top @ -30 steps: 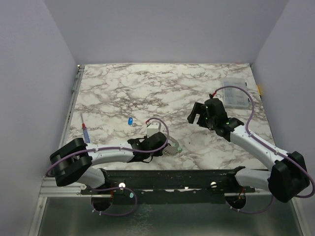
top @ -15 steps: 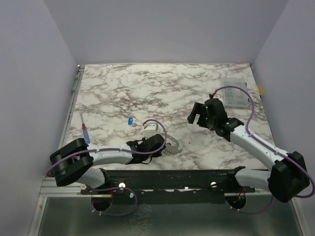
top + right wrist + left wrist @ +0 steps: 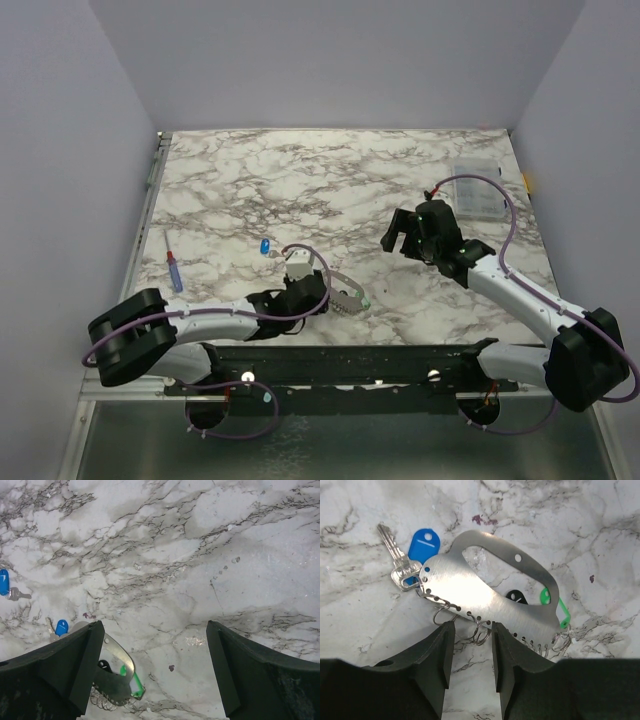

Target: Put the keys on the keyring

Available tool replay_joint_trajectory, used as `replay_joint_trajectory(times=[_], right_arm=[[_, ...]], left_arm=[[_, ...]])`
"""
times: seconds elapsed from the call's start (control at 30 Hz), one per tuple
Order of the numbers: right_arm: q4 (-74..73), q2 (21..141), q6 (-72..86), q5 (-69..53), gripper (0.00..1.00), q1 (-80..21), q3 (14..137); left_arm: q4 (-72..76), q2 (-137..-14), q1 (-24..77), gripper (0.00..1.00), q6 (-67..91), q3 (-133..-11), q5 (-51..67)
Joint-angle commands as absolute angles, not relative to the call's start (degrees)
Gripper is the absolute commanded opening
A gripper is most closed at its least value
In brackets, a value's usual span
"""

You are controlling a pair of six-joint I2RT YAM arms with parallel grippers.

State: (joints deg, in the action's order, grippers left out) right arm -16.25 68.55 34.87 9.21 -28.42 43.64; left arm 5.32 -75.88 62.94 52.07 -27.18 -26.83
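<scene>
From above: keyring (image 3: 345, 297) flat on the marble table (image 3: 330, 180), close to the near edge, left of centre, with the left gripper (image 3: 325, 296) right at its left side. One blue key (image 3: 264, 246) loose, farther back and to the left, apart from the rest. At far left, screwdriver (image 3: 174, 270); at far right, clear box (image 3: 478, 190). Right of centre, right gripper (image 3: 398, 238) held above the table, well apart from everything.

Left wrist: fingers (image 3: 440, 655) narrowly apart, clamping nothing, tips at the keyring's near edge, small wire rings (image 3: 480, 630) in the gap. At the keyring's left end, second blue key (image 3: 424, 543); toward its right end, black key (image 3: 516, 597) peeping from under the metal, and green key (image 3: 555, 607).

Right wrist: fingers spread wide over bare marble, keyring low at left.
</scene>
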Motion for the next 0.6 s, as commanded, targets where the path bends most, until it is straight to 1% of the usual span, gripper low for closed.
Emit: replay_joint_trajectory(times=[0.0,0.17,0.27,0.37,0.43,0.5,0.57], right_arm=[[-15.8,67.4,33.6,8.3,0.94,-28.4,43.2],[-15.8,67.3,32.8,8.3,0.94,-28.5,43.5],[-15.6,67.7,32.7,8.0,0.94,-28.5,43.6],[-15.3,68.1,32.5,7.5,0.94,-28.5,43.7],[-15.2,68.2,32.5,7.1,0.94,-28.5,43.7],[-15.4,68.0,32.5,6.8,0.94,-28.5,43.7],[-15.5,67.4,32.3,6.9,0.94,-28.5,43.4]], left_arm=[[5.9,-71.3,63.1,0.42,44.3,-28.4,-33.7],[-1.9,-68.5,63.1,0.41,29.9,-31.7,-34.6],[-4.4,-68.9,63.1,0.42,21.8,-31.6,-32.1],[-4.2,-69.5,63.1,0.44,19.7,-32.4,-26.8],[-7.3,-72.3,63.1,0.46,21.9,-35.1,-27.9],[-11.8,-76.2,62.7,0.46,24.3,-38.6,-29.5],[-13.3,-79.3,62.0,0.44,26.6,-40.7,-28.3]])
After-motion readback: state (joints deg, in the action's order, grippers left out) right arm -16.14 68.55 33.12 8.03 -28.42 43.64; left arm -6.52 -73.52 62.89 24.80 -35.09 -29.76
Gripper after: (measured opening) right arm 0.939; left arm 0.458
